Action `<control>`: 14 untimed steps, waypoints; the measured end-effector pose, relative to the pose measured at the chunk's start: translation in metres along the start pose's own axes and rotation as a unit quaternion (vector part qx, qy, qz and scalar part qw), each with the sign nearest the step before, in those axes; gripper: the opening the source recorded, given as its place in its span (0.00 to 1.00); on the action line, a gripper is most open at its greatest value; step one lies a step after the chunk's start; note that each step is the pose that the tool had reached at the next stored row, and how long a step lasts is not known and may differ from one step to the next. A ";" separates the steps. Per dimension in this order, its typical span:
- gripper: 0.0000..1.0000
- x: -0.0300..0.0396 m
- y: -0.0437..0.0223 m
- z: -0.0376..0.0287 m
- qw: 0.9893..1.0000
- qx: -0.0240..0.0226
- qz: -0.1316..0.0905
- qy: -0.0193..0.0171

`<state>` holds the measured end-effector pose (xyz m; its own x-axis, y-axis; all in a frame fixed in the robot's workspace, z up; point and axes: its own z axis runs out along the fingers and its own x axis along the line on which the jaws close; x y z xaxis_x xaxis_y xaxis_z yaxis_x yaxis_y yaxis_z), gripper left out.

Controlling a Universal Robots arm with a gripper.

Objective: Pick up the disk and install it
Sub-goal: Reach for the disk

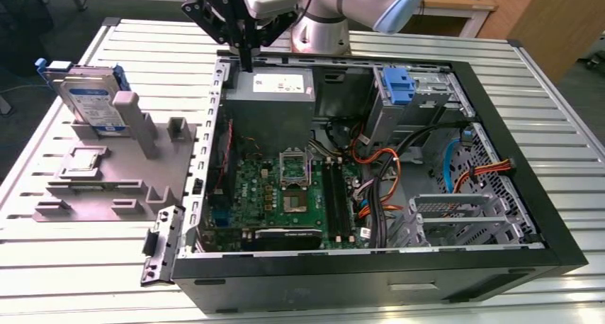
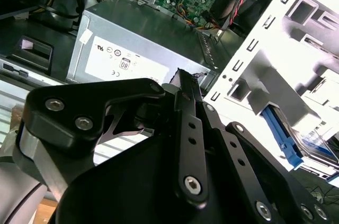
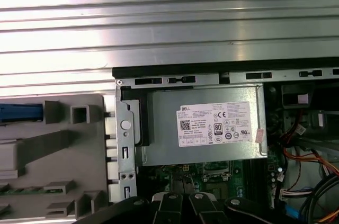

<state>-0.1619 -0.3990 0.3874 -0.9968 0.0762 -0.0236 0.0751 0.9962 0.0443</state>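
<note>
The disk (image 1: 90, 97) is standing on edge in a slot of the grey holder (image 1: 104, 186) on the table (image 1: 151, 40), at the exterior view's left, just beside the open case (image 1: 359, 271). Standing upright like this, it is probably offering its top edge to a grasp from above.

The gripper (image 1: 248, 63) is hanging over the case's back corner, above the power supply (image 1: 274, 90) and well apart from the disk. Its fingers (image 1: 248, 51) are looking pressed together and are gripping nothing, so by my judgement the pick-up is not yet begun.

A grey drive cage (image 1: 454, 218) is sitting inside the case at the exterior view's right. It is looking empty and may be the place meant for the disk, though that is a guess.

In the exterior view, a holder post is covering part of the disk's face. In the first wrist view, the disk's blue carrier edge (image 3: 21, 113) is running off the frame, and the fingertips are showing at its bottom centre. In the second wrist view, the gripper's black links are blocking much of the scene, and the holder is glaring white, so the disk's seating in the slot is hard to make out.
</note>
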 end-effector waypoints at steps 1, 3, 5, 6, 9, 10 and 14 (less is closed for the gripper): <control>0.10 0.0009 -0.0001 0.0000 1.000 0.000 0.000 0.000; 0.10 0.0030 -0.0002 0.0000 1.000 0.000 0.000 0.000; 0.10 0.0048 -0.0004 0.0001 1.000 0.000 0.000 0.000; 0.10 0.0055 -0.0004 0.0001 1.000 0.000 0.000 0.000; 0.10 0.0072 -0.0005 0.0002 1.000 0.000 0.000 0.000; 0.10 0.0077 -0.0006 0.0002 1.000 0.000 0.000 0.000; 0.10 0.0096 -0.0007 0.0003 1.000 0.000 0.000 0.000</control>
<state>-0.1716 -0.3989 0.3869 -0.9968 0.0762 -0.0236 0.0751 0.9962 0.0443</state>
